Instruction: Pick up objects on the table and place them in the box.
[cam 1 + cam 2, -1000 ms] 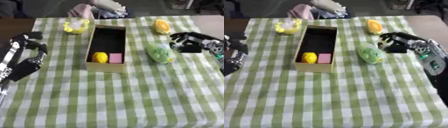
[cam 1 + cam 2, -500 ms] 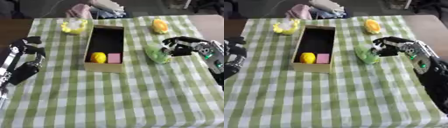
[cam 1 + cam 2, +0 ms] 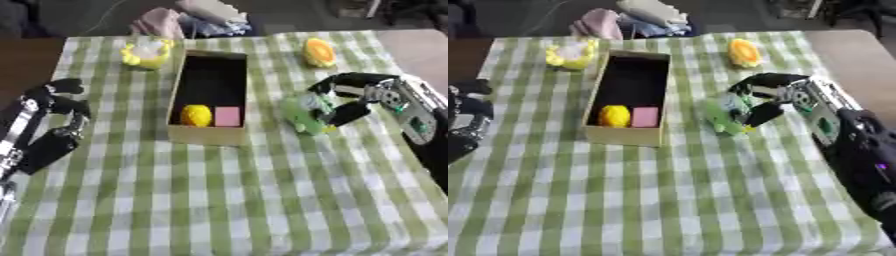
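Green toy (image 3: pixel 304 114) lies on the checked cloth (image 3: pixel 262 200) just right of the box (image 3: pixel 210 96), and your right hand (image 3: pixel 350 97) is already at it from the right side. The fingers arch over the toy's far end and the thumb sits against its near right flank, so the hand is curled round it; whether it is off the cloth yet cannot be told.

The toy's long axis runs slantwise from far left to near right, at an angle to the box's long side. The box lies to the toy's left, so your coming move is a short carry leftward over the box's right wall. Inside, 2 things already sit at the near end: a yellow piece (image 3: pixel 196 115) and a pink block (image 3: pixel 227 116). The far half looks free, which seems the better drop spot.

Your left hand (image 3: pixel 54 102) is held above the left edge of the cloth, fingers bent and holding nothing, well apart from the toy. An orange toy (image 3: pixel 319 52) and a yellow toy (image 3: pixel 146 53) wait at the far end.
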`<state>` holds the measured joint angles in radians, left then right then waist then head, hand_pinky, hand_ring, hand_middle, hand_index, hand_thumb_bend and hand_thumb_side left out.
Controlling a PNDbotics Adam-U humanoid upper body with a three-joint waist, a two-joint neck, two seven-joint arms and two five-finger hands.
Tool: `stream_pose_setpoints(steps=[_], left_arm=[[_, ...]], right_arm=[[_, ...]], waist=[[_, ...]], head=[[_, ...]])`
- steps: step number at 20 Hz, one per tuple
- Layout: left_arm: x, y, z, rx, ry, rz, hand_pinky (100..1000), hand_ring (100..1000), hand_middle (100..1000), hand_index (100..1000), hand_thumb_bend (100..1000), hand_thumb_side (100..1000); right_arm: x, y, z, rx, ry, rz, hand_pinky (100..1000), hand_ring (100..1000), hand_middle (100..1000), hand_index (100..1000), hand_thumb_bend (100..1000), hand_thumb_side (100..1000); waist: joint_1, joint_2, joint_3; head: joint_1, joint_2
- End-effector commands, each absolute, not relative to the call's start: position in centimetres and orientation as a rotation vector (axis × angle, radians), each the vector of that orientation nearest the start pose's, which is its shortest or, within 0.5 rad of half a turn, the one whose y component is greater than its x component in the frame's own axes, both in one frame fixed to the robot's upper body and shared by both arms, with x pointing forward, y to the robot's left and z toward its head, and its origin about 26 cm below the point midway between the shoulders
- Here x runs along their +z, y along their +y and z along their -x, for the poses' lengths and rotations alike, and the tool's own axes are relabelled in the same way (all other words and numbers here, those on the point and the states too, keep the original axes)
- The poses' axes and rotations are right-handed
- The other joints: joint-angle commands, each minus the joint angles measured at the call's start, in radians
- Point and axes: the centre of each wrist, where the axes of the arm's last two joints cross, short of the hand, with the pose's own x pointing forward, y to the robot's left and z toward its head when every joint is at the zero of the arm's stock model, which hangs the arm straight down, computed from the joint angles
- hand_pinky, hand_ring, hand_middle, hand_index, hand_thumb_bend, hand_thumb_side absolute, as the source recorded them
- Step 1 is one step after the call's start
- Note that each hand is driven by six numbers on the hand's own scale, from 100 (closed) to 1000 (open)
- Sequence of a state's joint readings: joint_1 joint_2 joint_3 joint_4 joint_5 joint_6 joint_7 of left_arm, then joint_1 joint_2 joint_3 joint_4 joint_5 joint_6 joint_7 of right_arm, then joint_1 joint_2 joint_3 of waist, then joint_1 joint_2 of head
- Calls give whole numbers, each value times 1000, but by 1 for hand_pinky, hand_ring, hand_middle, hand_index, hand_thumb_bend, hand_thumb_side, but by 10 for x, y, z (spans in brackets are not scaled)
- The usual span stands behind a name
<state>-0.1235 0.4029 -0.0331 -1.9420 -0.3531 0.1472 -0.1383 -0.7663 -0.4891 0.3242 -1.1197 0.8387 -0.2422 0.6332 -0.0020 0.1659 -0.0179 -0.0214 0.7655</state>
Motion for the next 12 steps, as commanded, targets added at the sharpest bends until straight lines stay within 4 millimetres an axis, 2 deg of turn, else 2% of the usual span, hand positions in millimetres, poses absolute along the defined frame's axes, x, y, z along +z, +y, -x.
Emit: stream_pose_setpoints(steps=[1, 2, 4, 6, 8, 12], left_arm=[[147, 286, -285, -721, -1809, -525, 768, 714, 760, 881, 106, 590], [147, 286, -285, -721, -1808, -525, 768, 714, 760, 881, 104, 591], [146, 286, -285, -719, -1807, -525, 767, 714, 759, 881, 103, 591], [146, 286, -285, -718, -1808, -524, 767, 713, 759, 881, 104, 591], [146, 286, -285, -717, -1808, -524, 767, 713, 759, 881, 103, 592], [146, 286, -285, -713, -1812, -523, 767, 712, 759, 881, 101, 592]], right_arm=[[166, -256, -440, 1928, -1187, 668, 854, 820, 624, 757, 100, 316], [168, -254, -439, 1934, -1207, 670, 844, 800, 576, 712, 100, 261], [172, -251, -436, 1930, -1256, 679, 809, 739, 460, 578, 100, 250], [176, -249, -435, 1918, -1297, 688, 787, 695, 400, 507, 100, 240], [180, -248, -434, 1901, -1335, 691, 770, 667, 363, 467, 100, 234], [189, -245, -434, 1865, -1396, 677, 745, 633, 335, 443, 100, 212]], waist=[[-7, -28, 2], [-7, -28, 2], [-7, -28, 2], [-8, -28, 3], [-8, -29, 3], [-10, -29, 4]], head=[[-5, 5], [-5, 5], [-6, 5], [-7, 5], [-8, 5], [-11, 5]])
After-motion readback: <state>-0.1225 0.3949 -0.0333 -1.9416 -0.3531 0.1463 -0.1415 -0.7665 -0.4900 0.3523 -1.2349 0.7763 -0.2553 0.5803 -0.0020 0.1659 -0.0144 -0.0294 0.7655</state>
